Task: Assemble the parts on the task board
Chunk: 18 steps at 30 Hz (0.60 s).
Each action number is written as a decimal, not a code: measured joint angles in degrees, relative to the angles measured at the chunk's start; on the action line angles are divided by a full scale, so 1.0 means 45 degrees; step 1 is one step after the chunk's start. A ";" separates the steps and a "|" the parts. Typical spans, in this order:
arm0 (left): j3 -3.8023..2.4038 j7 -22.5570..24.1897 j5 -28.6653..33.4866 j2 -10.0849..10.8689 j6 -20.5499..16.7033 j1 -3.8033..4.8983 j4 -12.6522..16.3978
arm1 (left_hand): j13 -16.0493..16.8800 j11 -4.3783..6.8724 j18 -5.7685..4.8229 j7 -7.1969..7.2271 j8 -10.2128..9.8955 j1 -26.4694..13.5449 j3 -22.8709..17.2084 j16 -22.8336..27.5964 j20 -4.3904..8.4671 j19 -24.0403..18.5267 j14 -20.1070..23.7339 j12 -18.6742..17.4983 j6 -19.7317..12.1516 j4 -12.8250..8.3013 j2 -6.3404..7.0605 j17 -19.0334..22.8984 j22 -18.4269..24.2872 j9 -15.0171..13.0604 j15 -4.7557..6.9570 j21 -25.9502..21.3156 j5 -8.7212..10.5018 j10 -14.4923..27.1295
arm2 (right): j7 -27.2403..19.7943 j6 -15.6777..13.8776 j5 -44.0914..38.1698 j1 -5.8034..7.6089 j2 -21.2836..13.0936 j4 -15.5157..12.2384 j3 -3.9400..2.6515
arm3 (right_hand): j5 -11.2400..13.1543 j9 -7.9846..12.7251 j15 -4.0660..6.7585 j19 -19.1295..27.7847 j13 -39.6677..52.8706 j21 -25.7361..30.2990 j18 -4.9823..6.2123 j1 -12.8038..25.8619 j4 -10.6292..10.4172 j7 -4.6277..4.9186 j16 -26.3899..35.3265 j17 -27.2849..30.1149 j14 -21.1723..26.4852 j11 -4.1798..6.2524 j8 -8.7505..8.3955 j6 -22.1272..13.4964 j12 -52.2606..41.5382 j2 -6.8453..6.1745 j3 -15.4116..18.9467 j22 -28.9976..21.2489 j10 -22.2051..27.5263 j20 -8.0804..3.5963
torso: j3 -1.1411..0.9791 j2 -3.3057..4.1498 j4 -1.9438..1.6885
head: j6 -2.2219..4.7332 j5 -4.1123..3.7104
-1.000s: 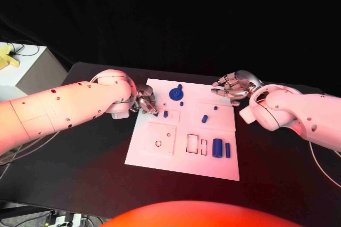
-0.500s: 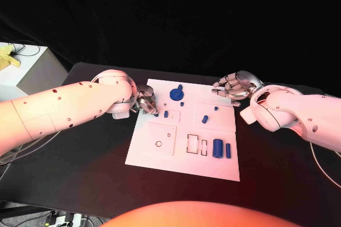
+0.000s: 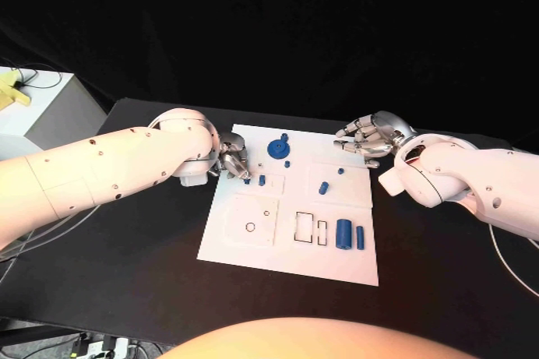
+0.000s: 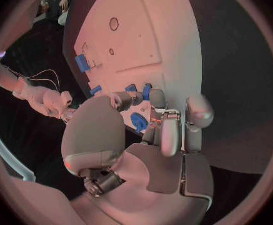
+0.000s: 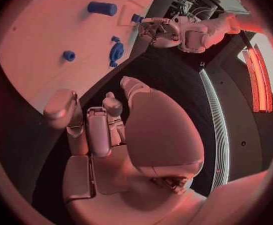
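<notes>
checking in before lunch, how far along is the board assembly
Early, apparently. Done: hard to confirm; two blue blocks sit by the rectangular outlines. In hand: nothing plainly; the left hand hovers at the task board edge near small blue pieces, right hand open. Left: the round blue part and small pegs lie loose.

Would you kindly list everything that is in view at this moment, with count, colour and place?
task board: one, white, middle of the black table.
round part: one, blue, disc-shaped, far end of the board.
small parts: several, blue, scattered over the board's far half.
cylinders: two, blue, side by side near the board's right edge.
table: one, black, under the board.
cabinet: one, pale, beyond the table's left side.
left hand: silver, at the board's far left edge, fingers curled; whether it holds a part is unclear.
right hand: silver, over the board's far right corner, holding nothing.
</notes>
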<state>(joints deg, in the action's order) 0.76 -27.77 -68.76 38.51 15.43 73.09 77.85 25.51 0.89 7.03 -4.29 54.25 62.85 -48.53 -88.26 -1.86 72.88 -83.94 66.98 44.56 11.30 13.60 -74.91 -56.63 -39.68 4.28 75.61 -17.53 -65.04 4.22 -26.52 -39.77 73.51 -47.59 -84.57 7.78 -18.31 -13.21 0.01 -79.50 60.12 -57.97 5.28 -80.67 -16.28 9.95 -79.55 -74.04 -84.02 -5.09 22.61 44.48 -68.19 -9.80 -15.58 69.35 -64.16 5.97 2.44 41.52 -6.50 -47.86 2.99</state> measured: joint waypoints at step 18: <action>-0.0001 -0.0047 -0.0093 -0.0154 0.0453 0.0054 -0.0228 | -0.0036 0.0029 0.0000 0.0044 -0.0057 0.0024 -0.0001 0.0000 0.0000 0.0000 0.0000 0.0002 0.0043 0.0001 -0.0023 0.0000 -0.0011 0.0050 0.0000 0.0000 0.0000 0.0030 | -0.0010 0.0000 0.0005 0.0000 -0.0011 0.0001 0.0000 | 0.0000 -0.0001 0.0000 0.0000 0.0001 0.0000 -0.0001 0.0000 0.0000 0.0000 0.0000 0.0000 0.0000 0.0000 0.0000 0.0000 0.0000 0.0000 0.0000 0.0000 0.0000 0.0000 | 0.0000 -0.0004 0.0001 | -0.0073 -0.0039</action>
<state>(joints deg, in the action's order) 0.75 -27.98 -69.18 37.81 17.47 73.33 76.82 25.35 1.02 7.03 -4.09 53.99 62.96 -48.53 -88.26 -1.86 72.88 -83.94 66.99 44.75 11.31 13.50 -74.91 -56.68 -39.46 4.28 75.61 -17.53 -64.90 4.18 -26.52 -39.75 73.51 -47.64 -84.56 7.78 -18.31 -13.22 0.01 -79.49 60.12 -57.97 5.28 -80.67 -16.28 9.95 -79.55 -74.04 -84.02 -5.09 22.61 44.48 -68.19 -9.80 -15.58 69.35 -64.16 5.97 2.44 41.51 -6.50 -48.19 2.82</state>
